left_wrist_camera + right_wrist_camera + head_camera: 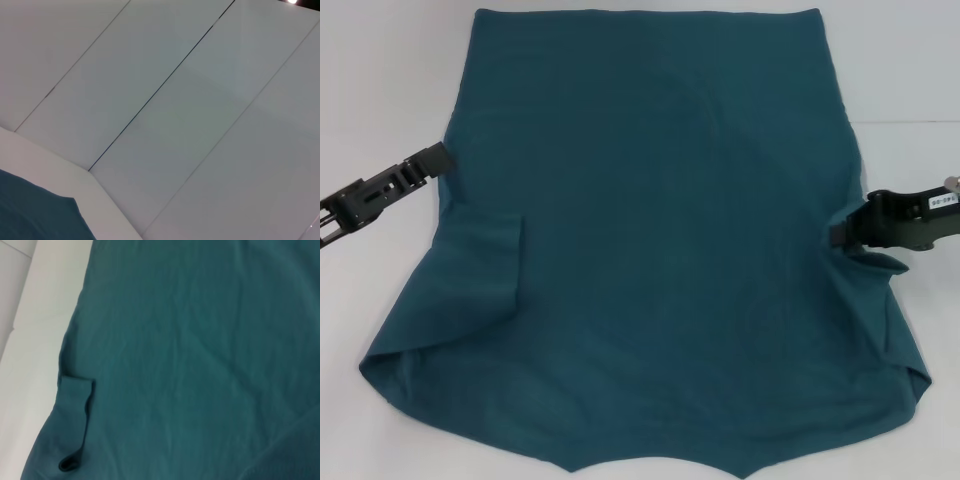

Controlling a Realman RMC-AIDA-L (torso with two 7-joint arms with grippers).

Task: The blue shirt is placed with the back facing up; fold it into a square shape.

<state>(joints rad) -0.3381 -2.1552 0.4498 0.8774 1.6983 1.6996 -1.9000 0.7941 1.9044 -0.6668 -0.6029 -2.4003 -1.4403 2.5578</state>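
Black and high over the white desk, the left claw points at the blue shirt's edge, well above it; whether it is parted, I cannot tell. From there the shirt spreads flat, plain side up, one sleeve folded inward, across to the right claw, which is closed on the opposite sleeve edge.
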